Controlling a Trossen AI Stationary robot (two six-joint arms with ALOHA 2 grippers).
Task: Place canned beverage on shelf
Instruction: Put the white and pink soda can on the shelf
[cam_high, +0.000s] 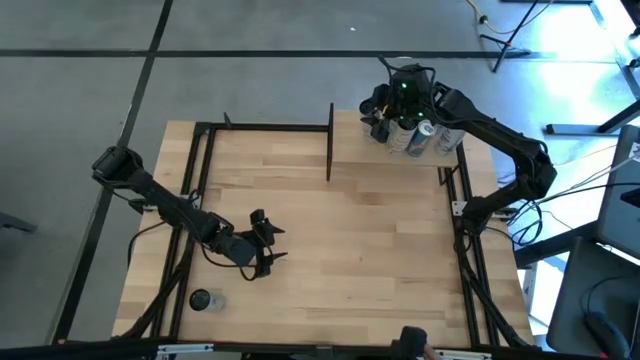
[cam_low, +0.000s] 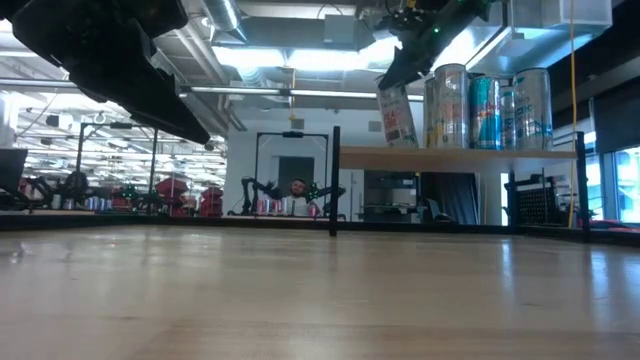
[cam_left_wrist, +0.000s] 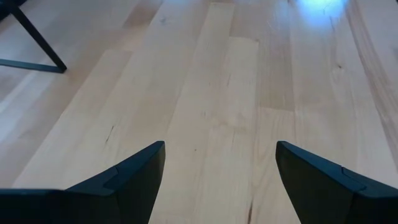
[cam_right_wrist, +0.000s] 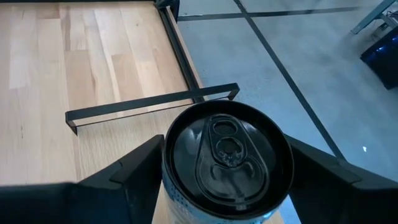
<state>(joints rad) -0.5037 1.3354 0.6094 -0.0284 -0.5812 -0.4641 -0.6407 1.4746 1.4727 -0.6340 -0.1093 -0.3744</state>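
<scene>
Right wrist view — end effector (cam_right_wrist: 225, 180) fingers hide can's (cam_right_wrist: 227, 158) sides.

The left gripper (cam_left_wrist: 221, 180) hung over the wooden tabletop (cam_left_wrist: 236, 93), its two dark fingers (cam_left_wrist: 124, 180) spread wide apart with nothing between them. Only bare pale planks lay in the gap and ahead of the fingertips. Well ahead and off to one side of the gripper, a black metal bar (cam_left_wrist: 34, 43) ran slantwise across the wood.
</scene>
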